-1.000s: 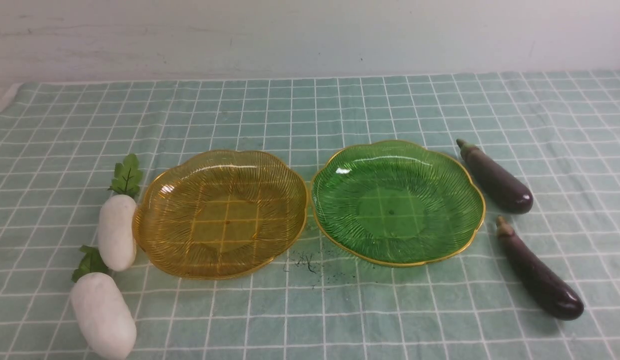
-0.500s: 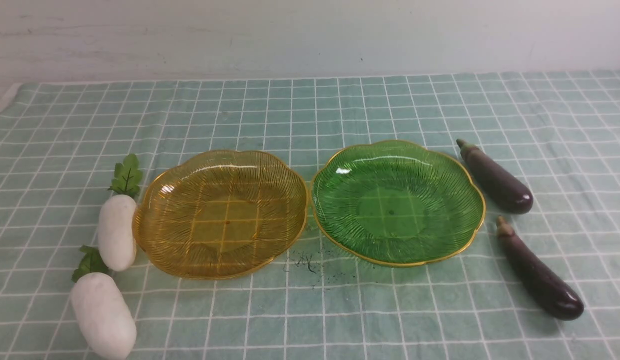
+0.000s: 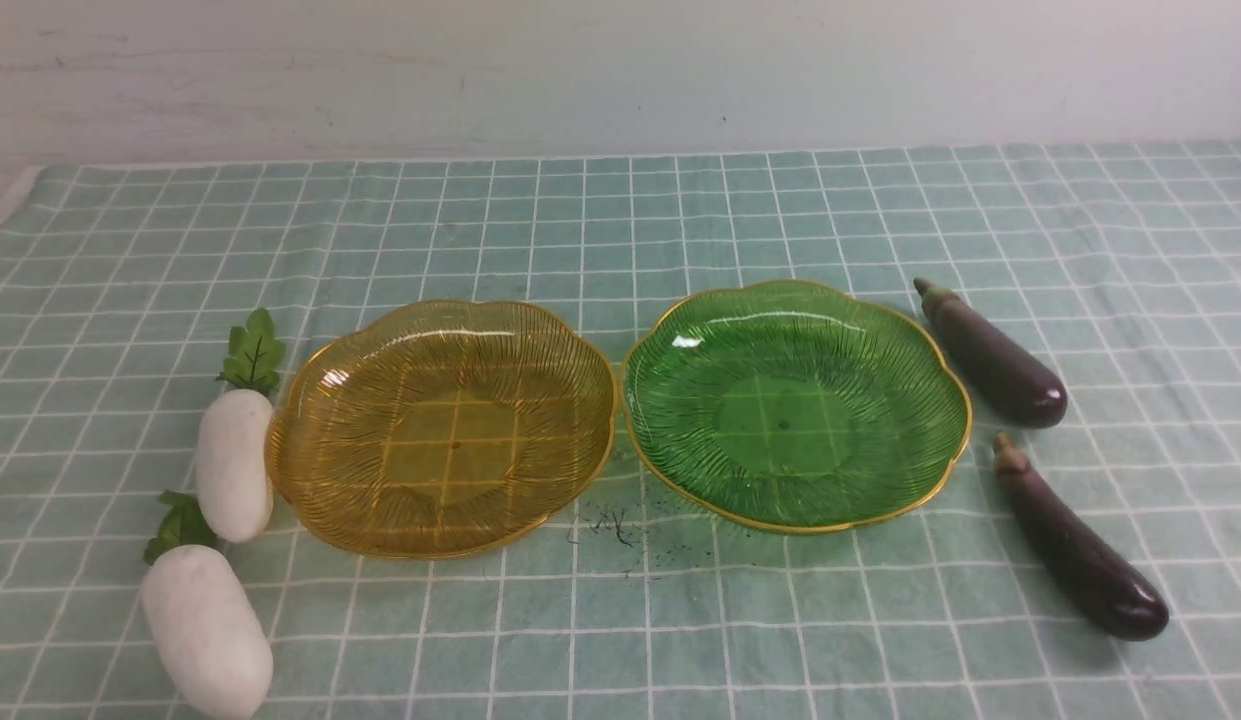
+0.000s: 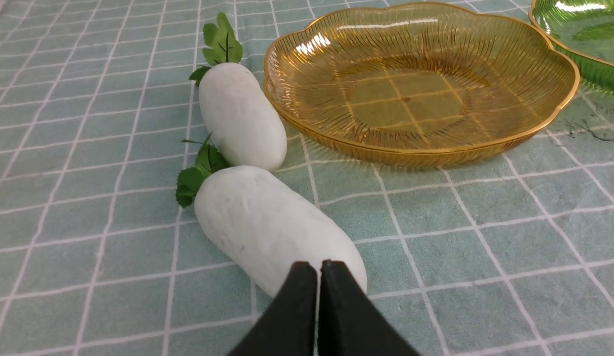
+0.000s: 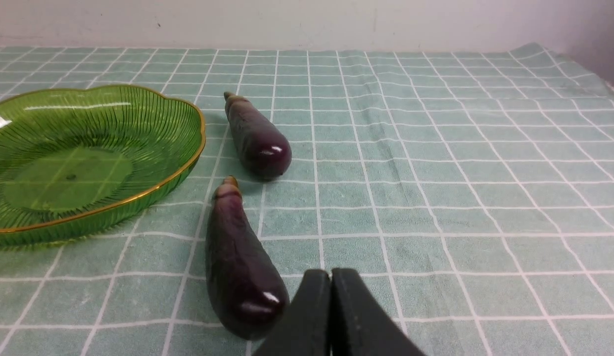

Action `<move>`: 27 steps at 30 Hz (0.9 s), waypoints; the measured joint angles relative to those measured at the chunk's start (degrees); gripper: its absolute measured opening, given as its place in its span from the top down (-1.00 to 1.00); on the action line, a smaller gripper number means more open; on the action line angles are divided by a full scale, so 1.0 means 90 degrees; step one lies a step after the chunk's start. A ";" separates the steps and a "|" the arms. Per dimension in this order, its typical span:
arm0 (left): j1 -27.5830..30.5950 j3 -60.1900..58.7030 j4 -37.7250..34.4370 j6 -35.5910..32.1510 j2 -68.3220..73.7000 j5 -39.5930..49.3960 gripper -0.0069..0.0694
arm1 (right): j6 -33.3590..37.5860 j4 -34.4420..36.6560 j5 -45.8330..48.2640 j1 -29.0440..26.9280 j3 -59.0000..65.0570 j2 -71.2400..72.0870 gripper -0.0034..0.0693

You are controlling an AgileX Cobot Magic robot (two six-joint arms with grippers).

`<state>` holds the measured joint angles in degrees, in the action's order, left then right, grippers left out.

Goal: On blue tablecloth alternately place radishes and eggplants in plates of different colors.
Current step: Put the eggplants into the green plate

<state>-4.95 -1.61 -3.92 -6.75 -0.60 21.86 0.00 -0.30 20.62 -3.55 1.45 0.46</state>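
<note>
Blue tablecloth [image 3: 620, 220]: near radish [image 3: 207, 630] & far radish [image 3: 234, 465] left of amber plate [image 3: 280, 470]; near eggplant [image 3: 1080, 555] & far eggplant [image 3: 995, 358] right of green plate [image 3: 965, 420]; both plates bare. Both left gripper [image 4: 319, 267] & right gripper [image 5: 330, 277] closed, empty. Risk: far radish sits against amber rim, so a grab may shove the plate; smooth veg may slip.

Up close on the left wrist camera now, and what we get of the robot is the left tool [image 4: 319, 267]: two matte black fingers [image 4: 292, 316], smooth and plain, broad at the frame's edge and narrowing to blunt, slightly rounded tips, with a hairline pale seam where the two faces meet. Over to the right wrist camera, and the right tool [image 5: 330, 274] follows the same pattern: twin wedge-shaped fingers [image 5: 358, 321], dull charcoal black, flat-sided, a soft sheen along the inner edges, tips squared off, a thin dark line dividing them.
</note>
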 joint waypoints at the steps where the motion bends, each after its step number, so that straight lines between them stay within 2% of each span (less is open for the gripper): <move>1: 0.0000 0.0000 0.0000 0.0000 0.0000 0.0000 0.84 | -0.0117 0.0199 -0.0009 0.0000 0.0000 0.0000 0.95; 5: 0.0000 0.0000 0.0000 0.0000 0.0000 0.0005 0.84 | -0.0797 0.1860 -0.0161 0.0000 0.0024 0.0000 0.95; 6: 0.0000 0.0000 0.0000 0.0000 0.0000 0.0005 0.84 | -0.0819 0.2024 -0.0176 0.0000 0.0024 0.0000 0.95; 10: 0.0000 0.0000 0.0000 0.0000 0.0000 0.0005 0.84 | -0.1122 0.3753 -0.0435 0.0000 0.0026 0.0000 0.95; 12: 0.0000 0.0000 0.0000 0.0000 0.0000 0.0005 0.84 | -0.1122 0.4219 -0.0454 0.0000 0.0026 0.0000 0.95; 18: 0.0000 0.0000 0.0000 0.0000 0.0000 0.0005 0.84 | -0.1050 0.4471 -0.0524 0.0000 0.0026 0.0000 0.95; 21: 0.0000 0.0000 0.0000 0.0000 0.0000 0.0005 0.84 | -0.0618 0.4416 -0.0514 0.0000 -0.0038 0.0000 0.95; 24: 0.0000 0.0000 0.0000 0.0000 0.0000 0.0005 0.84 | -0.0120 0.4197 -0.0456 0.0000 -0.0468 0.0000 0.95; 27: 0.0000 0.0000 0.0000 0.0000 0.0000 0.0005 0.84 | 0.0458 0.3439 -0.0023 0.0000 -0.1418 -0.0394 0.95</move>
<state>-4.95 -1.61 -3.92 -6.75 -0.60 21.90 4.12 30.65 20.41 -3.55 -11.32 -3.08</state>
